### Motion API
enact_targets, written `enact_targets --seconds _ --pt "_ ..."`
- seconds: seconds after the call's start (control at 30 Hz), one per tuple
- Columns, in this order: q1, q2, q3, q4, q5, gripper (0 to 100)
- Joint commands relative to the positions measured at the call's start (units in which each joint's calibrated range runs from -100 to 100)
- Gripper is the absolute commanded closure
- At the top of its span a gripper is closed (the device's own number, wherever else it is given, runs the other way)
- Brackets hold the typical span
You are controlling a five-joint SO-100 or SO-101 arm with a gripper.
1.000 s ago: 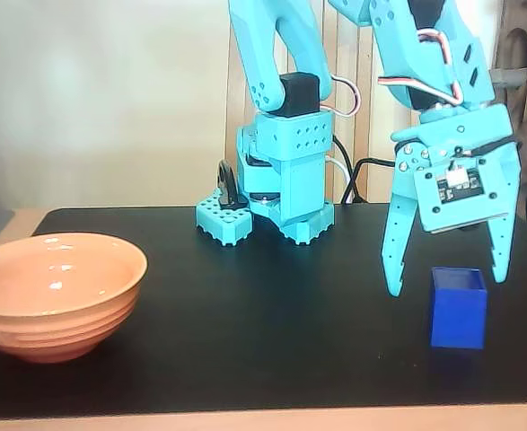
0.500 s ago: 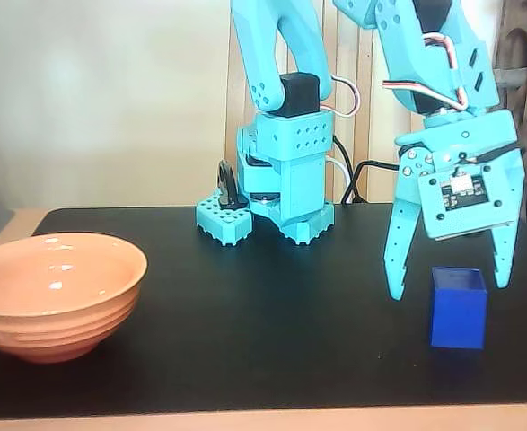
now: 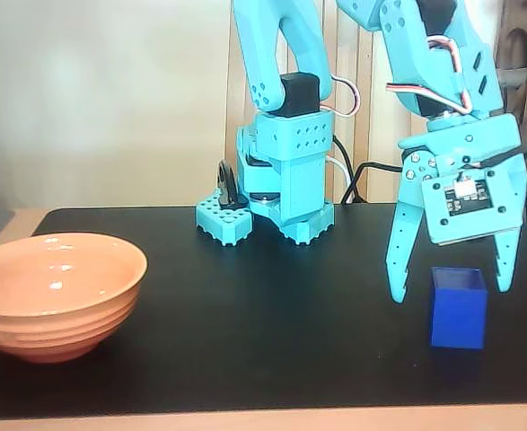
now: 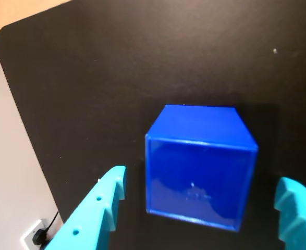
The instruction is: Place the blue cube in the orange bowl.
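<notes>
Black matte table carries everything, and its pale wooden front lip shows along the bottom of the fixed view; the wrist view shows a rounded corner of the black top with a pale wall beyond it. Next in size, the turquoise arm's base stands at the back centre. The orange bowl sits at the left in the fixed view, close to the front edge, empty as far as its visible inside shows. The gripper hangs at the right with its jaws spread wide, holding nothing. Smallest, the blue cube rests on the table right beneath it, its top just between the fingertips.

The step in hand looks like the grasp. In the wrist view the cube sits between the two fingers, with a clear gap on each side and its faces slightly turned against them. A good grasp probably means lowering further so the pads meet the side faces below the top rim, centring, then closing squarely.

The stretch of table between cube and bowl is bare, so the carry leftward has free room; the lift should clear the bowl's rim. The cube stands not far from the table's front edge, so a nudge forward is the risk.
</notes>
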Motion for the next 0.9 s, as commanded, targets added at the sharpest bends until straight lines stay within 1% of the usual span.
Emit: enact_targets --seconds 0.0,0.87 --pt "1.60 1.02 -6.98 -1.65 -0.03 68" --pt "0.90 6.04 -9.07 -1.65 -0.19 68"
